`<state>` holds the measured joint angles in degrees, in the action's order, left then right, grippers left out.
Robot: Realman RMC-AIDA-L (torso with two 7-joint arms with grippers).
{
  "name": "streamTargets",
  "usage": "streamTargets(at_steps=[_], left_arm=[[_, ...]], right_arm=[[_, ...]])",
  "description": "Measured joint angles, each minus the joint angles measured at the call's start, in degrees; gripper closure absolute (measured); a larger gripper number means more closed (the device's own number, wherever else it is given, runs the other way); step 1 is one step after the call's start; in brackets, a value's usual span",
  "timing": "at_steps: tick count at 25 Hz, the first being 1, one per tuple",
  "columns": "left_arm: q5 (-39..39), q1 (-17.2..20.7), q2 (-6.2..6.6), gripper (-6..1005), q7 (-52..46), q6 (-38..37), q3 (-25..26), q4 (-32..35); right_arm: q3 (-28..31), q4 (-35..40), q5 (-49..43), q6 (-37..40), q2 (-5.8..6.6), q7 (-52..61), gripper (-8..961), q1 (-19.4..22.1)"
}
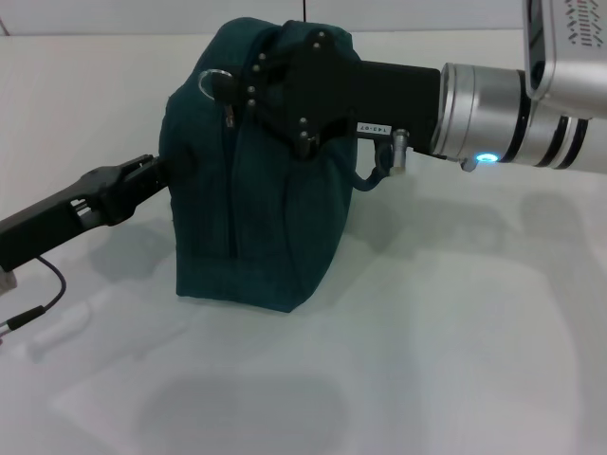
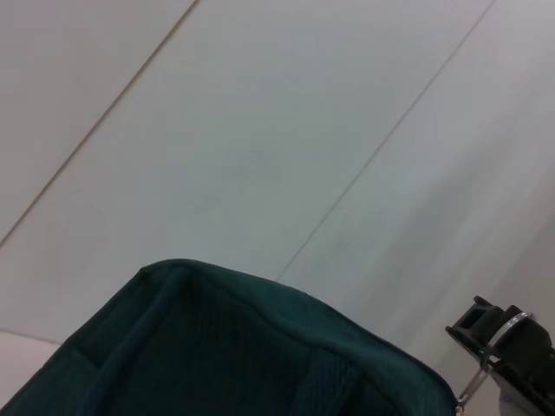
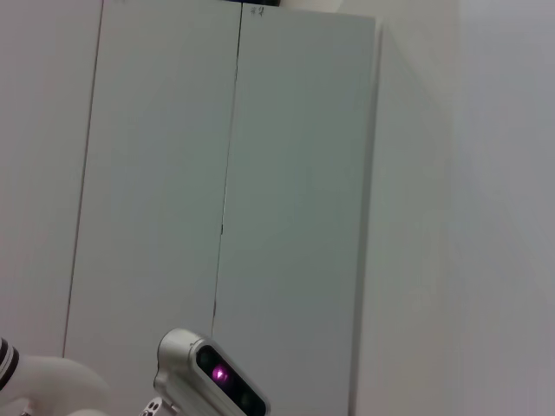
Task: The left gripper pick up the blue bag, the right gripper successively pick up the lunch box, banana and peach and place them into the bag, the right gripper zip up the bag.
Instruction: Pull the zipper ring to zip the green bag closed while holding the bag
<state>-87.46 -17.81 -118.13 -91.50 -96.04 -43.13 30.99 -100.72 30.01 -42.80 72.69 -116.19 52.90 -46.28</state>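
The blue bag [image 1: 251,180] stands upright on the white table [image 1: 455,313], its top looking closed. My right gripper [image 1: 230,88] reaches in from the right over the bag's top and is shut on the zipper pull, whose metal ring [image 1: 210,81] shows at the bag's left upper corner. From the left, my left gripper [image 1: 163,172] presses into the bag's side, closing on the fabric. In the left wrist view the bag's top edge [image 2: 260,347] fills the lower part, and the right gripper [image 2: 494,340] with the ring shows beyond it. The lunch box, banana and peach are out of view.
A thin black cable [image 1: 43,294] trails from the left arm over the table near its left edge. The right wrist view shows only pale panels and the left arm with its wrist camera.
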Motion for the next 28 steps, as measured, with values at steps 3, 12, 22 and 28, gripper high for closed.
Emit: streamTargets(at_steps=[3,12,22,28], left_arm=[[0.03,0.03,-0.12,797,1.13,-0.39,0.02,0.0],[0.0,0.42,-0.56,941,2.95,-0.75,-0.1,0.01],[-1.87,0.54,-1.15,944,10.86,-5.09,-0.46,-0.96],[-3.75,0.41,-1.21,945,13.8,-7.42,-0.47,-1.68]], right_arm=[[0.0,0.07,0.02,0.01,0.0,0.0,942,0.42],[0.1,0.26,3.97,0.01,0.0,1.25,942,3.12],[1.47,-1.25,7.19,-0.31,0.23,9.21,942,4.49],[2.5,-3.08,7.34,-0.55,0.25,10.85,943,4.49]])
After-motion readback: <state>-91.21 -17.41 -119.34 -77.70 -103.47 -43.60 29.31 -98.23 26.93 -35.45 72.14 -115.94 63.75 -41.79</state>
